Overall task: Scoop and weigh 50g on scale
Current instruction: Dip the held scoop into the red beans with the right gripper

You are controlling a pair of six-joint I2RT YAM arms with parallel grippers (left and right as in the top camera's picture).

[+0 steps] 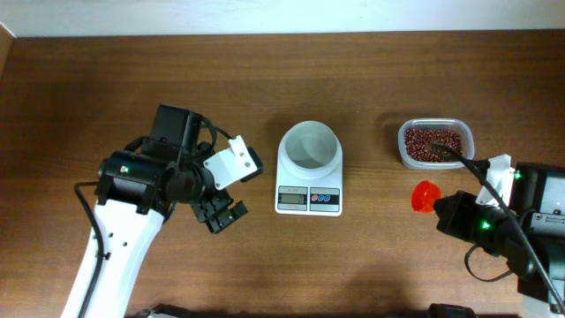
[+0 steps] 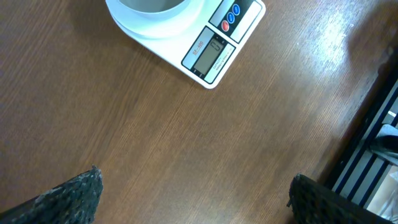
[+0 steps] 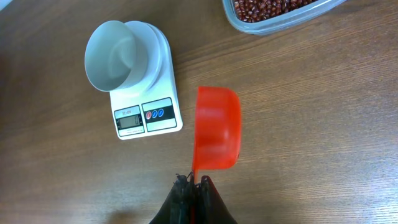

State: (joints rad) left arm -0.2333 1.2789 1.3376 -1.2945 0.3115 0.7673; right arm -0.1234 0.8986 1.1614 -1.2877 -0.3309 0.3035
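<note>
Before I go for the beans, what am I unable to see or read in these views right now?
- Scale display: digits too small or faint to read in every view.
- Bean tub: cut off by the top edge in the right wrist view.
- Red scoop: handle hidden overhead under the right arm.
- Left gripper: all but the fingertips cut off by the bottom edge in the left wrist view.

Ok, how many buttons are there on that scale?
3, all in a row on the scale, beside its display: the red button nearest the display, the middle blue button, then the end blue button. No others show on its top face.
</note>
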